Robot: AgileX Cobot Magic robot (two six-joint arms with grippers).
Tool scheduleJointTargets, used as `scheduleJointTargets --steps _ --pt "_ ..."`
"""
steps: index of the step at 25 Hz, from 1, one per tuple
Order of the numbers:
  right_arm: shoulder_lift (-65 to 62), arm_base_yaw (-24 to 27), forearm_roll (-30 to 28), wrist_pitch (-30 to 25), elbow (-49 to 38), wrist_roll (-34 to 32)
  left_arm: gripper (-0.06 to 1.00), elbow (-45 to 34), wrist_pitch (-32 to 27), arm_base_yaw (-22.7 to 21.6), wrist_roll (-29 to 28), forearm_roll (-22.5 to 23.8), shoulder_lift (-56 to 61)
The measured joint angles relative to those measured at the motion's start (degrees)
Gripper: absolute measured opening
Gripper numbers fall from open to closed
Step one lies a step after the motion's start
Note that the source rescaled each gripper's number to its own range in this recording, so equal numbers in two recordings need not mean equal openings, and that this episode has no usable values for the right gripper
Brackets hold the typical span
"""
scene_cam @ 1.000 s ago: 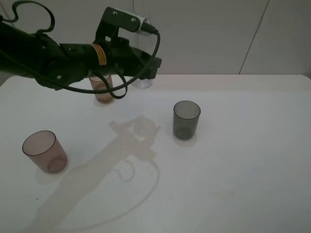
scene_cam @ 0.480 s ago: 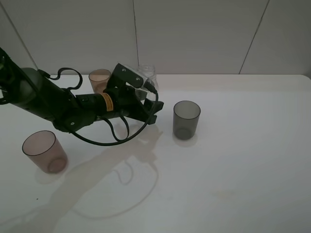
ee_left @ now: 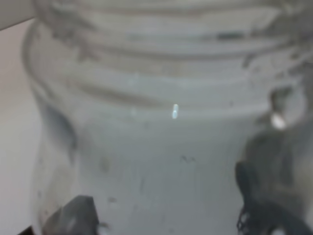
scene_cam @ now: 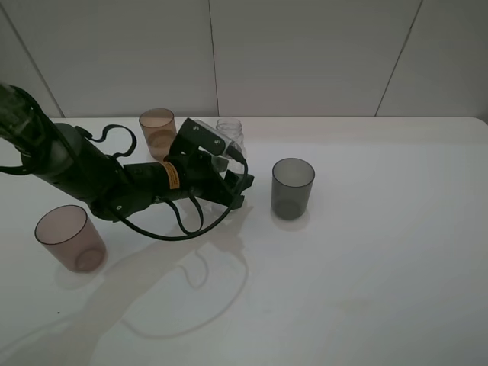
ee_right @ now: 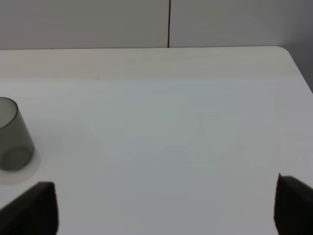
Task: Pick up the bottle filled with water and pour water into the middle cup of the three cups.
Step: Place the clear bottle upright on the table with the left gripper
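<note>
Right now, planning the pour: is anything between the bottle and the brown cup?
Nothing visible. The bottle and the brown cup stand side by side at the back of the table; only the left arm lies just in front of the gap.

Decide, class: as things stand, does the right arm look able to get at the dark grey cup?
Probably yes. The dark grey cup stands alone on bare table, and the right wrist view shows nothing between the right gripper and it. The left gripper sits beside it, at the bottle.
</note>
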State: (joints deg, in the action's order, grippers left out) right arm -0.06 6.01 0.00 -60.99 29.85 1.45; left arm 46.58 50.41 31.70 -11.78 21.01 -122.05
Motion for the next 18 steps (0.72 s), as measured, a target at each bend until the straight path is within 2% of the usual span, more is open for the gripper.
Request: scheduleJointTargets --steps 3,4,5,6,7,8,9,11,18 --pt "0.00 0.00 0.00 0.00 0.00 0.00 0.01 0.00 0.05 0.00 0.00 -0.13 -0.04" --pt "0.00 0.00 0.00 0.00 0.00 0.00 0.07 0.00 0.05 0.00 0.00 -0.13 -0.04" --pt "0.00 0.00 0.00 0.00 0.00 0.00 0.24 0.00 0.19 0.00 0.05 -0.13 -0.04" --pt "0.00 0.00 0.00 0.00 0.00 0.00 0.47 0.00 0.36 0.00 0.18 -0.13 -0.04" --pt "0.00 0.00 0.00 0.00 0.00 0.00 0.63 0.00 0.47 0.00 0.34 -0.13 -0.04" --pt "0.00 0.00 0.00 0.00 0.00 0.00 0.74 0.00 0.47 0.00 0.67 -0.13 -0.04" --pt "0.00 0.00 0.00 0.00 0.00 0.00 0.80 0.00 0.47 0.00 0.90 -0.13 -0.04" --pt "0.00 0.00 0.00 0.00 0.00 0.00 0.85 0.00 0.65 0.00 1.25 -0.13 -0.04" --pt "0.00 0.00 0.00 0.00 0.00 0.00 0.87 -0.04 1.24 0.00 2.07 -0.13 0.81"
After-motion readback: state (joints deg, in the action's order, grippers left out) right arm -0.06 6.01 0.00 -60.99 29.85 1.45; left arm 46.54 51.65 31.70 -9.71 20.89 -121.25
